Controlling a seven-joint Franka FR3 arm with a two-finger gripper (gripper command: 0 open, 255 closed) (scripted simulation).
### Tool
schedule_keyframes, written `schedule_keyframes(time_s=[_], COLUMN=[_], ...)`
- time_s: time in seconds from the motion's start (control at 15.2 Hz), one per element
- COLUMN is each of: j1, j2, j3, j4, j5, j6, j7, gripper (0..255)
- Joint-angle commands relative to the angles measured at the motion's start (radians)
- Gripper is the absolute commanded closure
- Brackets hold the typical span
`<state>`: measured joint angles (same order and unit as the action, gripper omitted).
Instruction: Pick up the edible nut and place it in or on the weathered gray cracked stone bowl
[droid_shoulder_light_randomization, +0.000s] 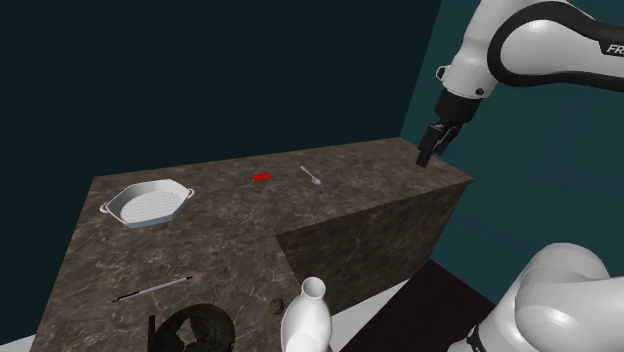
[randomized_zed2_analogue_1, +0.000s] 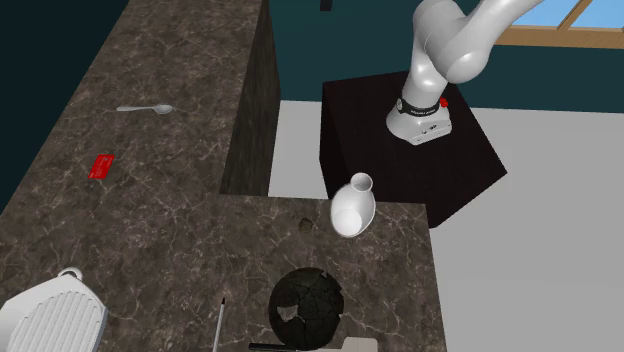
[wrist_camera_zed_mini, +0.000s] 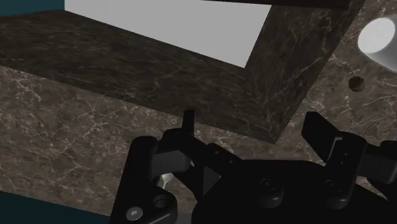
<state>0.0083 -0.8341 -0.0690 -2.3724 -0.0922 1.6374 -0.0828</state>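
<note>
One nut (randomized_zed2_analogue_1: 305, 222) sits unpicked beside the white vase (randomized_zed2_analogue_1: 353, 207); your jaws hang spread, well away. Approach step: swing over, then descend.

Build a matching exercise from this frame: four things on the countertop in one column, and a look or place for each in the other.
1. spoon
2. vase
3. bowl
4. baking dish

A. white, ribbed inside
B. dark and cracked
C. white, right beside the nut
D. grey, lying nearest the red card

Pairs: 1-D, 2-C, 3-B, 4-A.
</note>
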Motion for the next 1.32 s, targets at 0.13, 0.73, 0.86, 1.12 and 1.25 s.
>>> schedule_keyframes(time_s=[0.13,0.73,0.86,1.12,1.25], j1=[0.01,0.063,0.074,0.094,0.103], j2=[0.02,0.178,0.227,0.34,0.403], j3=[0.032,0.175,0.207,0.268,0.298], j4=[-0.031,-0.117,-0.122,-0.119,-0.11], j5=[0.02,0.11,0.128,0.156,0.165], j6=[0.035,0.206,0.247,0.329,0.369], j7=[0.041,0.222,0.261,0.34,0.379], gripper=[0,0,0,0,0])
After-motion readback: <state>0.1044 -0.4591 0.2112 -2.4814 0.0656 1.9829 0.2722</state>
